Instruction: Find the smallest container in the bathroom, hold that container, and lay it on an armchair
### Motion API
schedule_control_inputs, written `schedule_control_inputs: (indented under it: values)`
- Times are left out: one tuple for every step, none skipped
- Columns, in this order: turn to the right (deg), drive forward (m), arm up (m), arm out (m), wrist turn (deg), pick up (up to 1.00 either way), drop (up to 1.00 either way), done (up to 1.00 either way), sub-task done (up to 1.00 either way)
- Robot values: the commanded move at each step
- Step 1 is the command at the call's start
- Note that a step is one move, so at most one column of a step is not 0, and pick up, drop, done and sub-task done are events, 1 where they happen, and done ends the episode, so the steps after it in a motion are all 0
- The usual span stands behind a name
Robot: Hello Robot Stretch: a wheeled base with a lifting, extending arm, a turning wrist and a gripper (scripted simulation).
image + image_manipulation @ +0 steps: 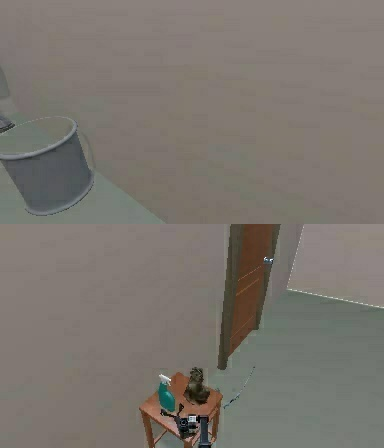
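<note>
Gripper [186, 426] at small wooden table [152, 411], on arm [205, 436], probably placed for a pick. You cannot tell its grip, nor whether it holds anything: table items crowd behind. 2 items on top: teal spray bottle [166, 394], likely your container, just beside gripper; brown figurine [197, 384] behind. Brown door [250, 284] farther out. Grey bin [45, 165] at forward view's left looks bigger, likely not your target.

On my arm side view, a small table [152, 417] carries a spray bottle [165, 393] left of a small figure [197, 384]; a door [250, 284] stands behind them, to the right.
</note>
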Motion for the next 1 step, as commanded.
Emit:
schedule_control_inputs:
  values:
    - [0.0, 0.0, 0.0, 0.0, 0.0, 1.0, 0.0, 0.0, 0.0]
